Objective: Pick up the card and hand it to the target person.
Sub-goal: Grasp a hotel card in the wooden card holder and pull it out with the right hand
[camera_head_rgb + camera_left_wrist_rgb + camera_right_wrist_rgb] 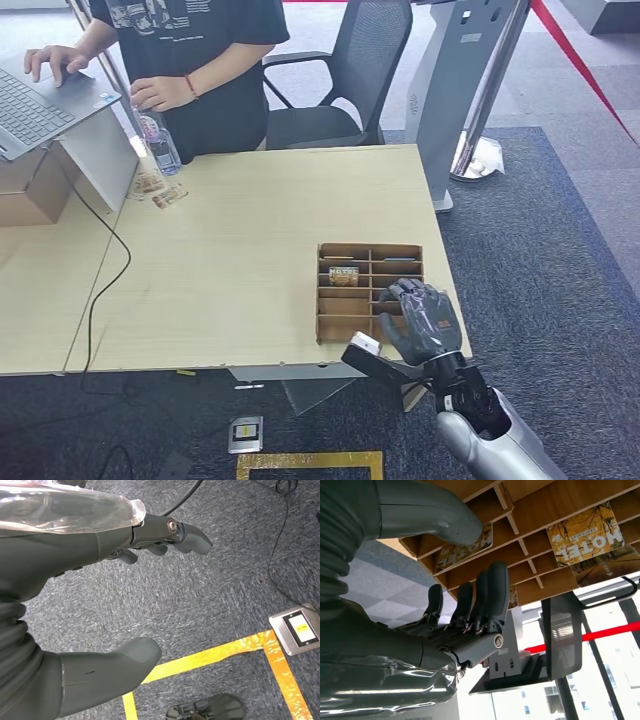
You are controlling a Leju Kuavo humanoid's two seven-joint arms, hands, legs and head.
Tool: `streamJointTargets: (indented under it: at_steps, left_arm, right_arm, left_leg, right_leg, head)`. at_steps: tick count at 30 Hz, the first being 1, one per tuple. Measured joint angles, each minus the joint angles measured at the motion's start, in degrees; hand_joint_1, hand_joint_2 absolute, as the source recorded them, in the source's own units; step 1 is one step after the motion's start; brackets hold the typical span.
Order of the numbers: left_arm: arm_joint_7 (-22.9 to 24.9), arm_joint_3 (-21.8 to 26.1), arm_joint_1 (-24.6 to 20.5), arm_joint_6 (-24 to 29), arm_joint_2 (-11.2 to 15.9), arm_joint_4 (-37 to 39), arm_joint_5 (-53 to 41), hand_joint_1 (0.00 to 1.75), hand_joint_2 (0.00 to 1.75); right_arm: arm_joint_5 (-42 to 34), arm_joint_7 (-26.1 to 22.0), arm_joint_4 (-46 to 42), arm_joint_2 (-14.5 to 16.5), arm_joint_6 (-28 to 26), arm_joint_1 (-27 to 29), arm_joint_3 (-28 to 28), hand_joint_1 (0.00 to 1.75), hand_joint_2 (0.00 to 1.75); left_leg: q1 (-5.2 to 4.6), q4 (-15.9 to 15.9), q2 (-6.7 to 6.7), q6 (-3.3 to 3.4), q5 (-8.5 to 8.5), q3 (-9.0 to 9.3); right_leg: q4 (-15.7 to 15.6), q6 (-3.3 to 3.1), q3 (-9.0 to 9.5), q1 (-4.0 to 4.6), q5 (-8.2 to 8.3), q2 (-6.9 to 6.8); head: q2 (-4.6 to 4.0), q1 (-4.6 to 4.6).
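A yellow printed card (343, 276) stands in a compartment of the wooden divider box (370, 248) near the table's right front edge. My right hand (419, 320) hovers over the box's near right corner with fingers bent and thumb apart, holding nothing. In the right wrist view the same hand (471, 615) sits just off the box (531, 510), where a "MOTEL" card (584, 532) and a second card (465, 547) lie in their slots. My left hand (56, 565) hangs over the carpet with fingers slightly bent and thumb apart. The person (196, 70) stands behind the table's far left.
The person holds a water bottle (162, 140) and touches a laptop (38, 100); loose cards (162, 190) lie beside the bottle. An office chair (355, 70) stands behind the table. Yellow floor tape (211, 655) and a floor socket plate (298, 630) lie below.
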Motion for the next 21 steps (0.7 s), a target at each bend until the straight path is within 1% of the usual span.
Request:
streamJointTargets:
  at_steps: [5,9,15,17,21]
  left_arm:
    - [0.12,-0.01,0.02,-0.05,0.0,0.01,0.0,0.0,1.75]
    - [0.12,-0.02,0.04,-0.04,0.0,0.01,0.0,0.0,1.75]
    - [0.09,-0.02,0.04,0.14,0.0,0.01,0.07,0.0,1.75]
    - [0.09,-0.02,0.04,0.15,0.0,0.01,0.14,0.0,1.75]
    - [-0.02,-0.02,0.04,0.16,0.0,0.01,0.21,0.0,1.75]
  right_arm:
    - [0.08,-0.08,0.01,0.0,0.09,-0.04,-0.04,0.93,1.75]
    - [0.06,-0.24,0.13,0.0,0.31,-0.23,-0.1,0.98,1.75]
    - [-0.66,-1.05,1.0,0.01,0.52,-0.83,-0.38,1.0,1.75]
    - [-0.73,-1.19,1.51,0.02,0.52,-1.21,-0.49,0.98,1.75]
    - [-0.33,-1.34,2.64,0.02,0.43,-1.96,-0.53,0.88,1.75]
  left_leg:
    - [0.0,0.0,0.0,0.0,0.0,0.0]
    - [0.0,0.0,0.0,0.0,0.0,0.0]
    - [0.0,0.0,0.0,0.0,0.0,0.0]
    - [0.0,0.0,0.0,0.0,0.0,0.0]
    - [0.0,0.0,0.0,0.0,0.0,0.0]
  right_leg:
    - [0.0,0.0,0.0,0.0,0.0,0.0]
    - [0.0,0.0,0.0,0.0,0.0,0.0]
    - [0.0,0.0,0.0,0.0,0.0,0.0]
    - [0.0,0.0,0.01,0.0,0.0,0.0]
    - [0.0,0.0,0.0,0.0,0.0,0.0]
  head:
    - [0.0,0.0]
    - [0.0,0.0]
    - [0.0,0.0]
    - [0.0,0.0]
    - [0.0,0.0]
